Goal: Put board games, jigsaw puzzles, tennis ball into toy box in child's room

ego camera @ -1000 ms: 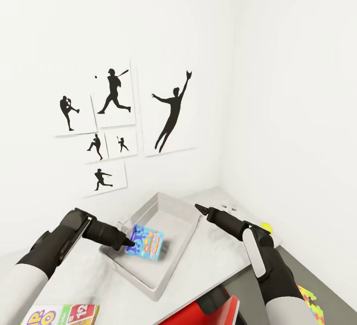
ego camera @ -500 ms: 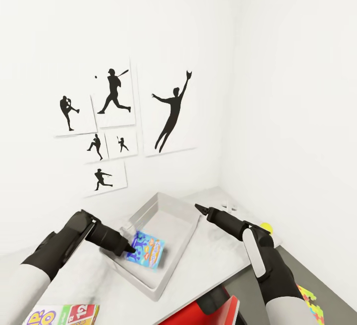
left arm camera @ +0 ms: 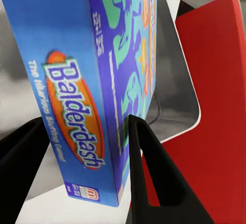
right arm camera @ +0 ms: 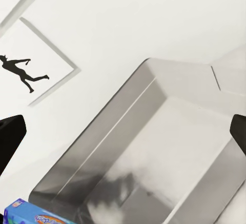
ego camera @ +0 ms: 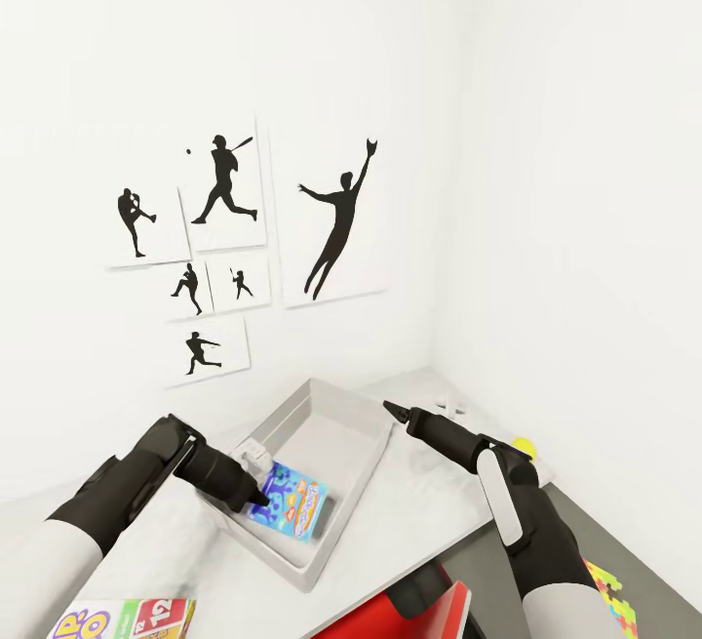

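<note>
The blue board game [ego camera: 291, 501] hangs tilted inside the toy box [ego camera: 336, 429], at the box's near end, low over the floor of it; I judge it is held so because it is about to be let go there. The left gripper [ego camera: 255, 499] has its jaws pinching the game by its narrow side; in the left wrist view the dark fingers [left arm camera: 146, 162] flank the box edge printed "Balderdash". The game [left arm camera: 97, 80] is a flat card box, bright blue with green and orange figures and an orange oval behind the white title.

The toy box is a pale grey open tray lying aslant near the far corner of the surface [ego camera: 419, 498]. The right gripper [ego camera: 393, 411] waits above the tray's far right rim, jaws spread wide in its own wrist view, holding nothing. At the near left edge of the surface lies the Skip-Bo game [ego camera: 122, 619]; the tennis ball [ego camera: 524, 445] sits near the right edge.
</note>
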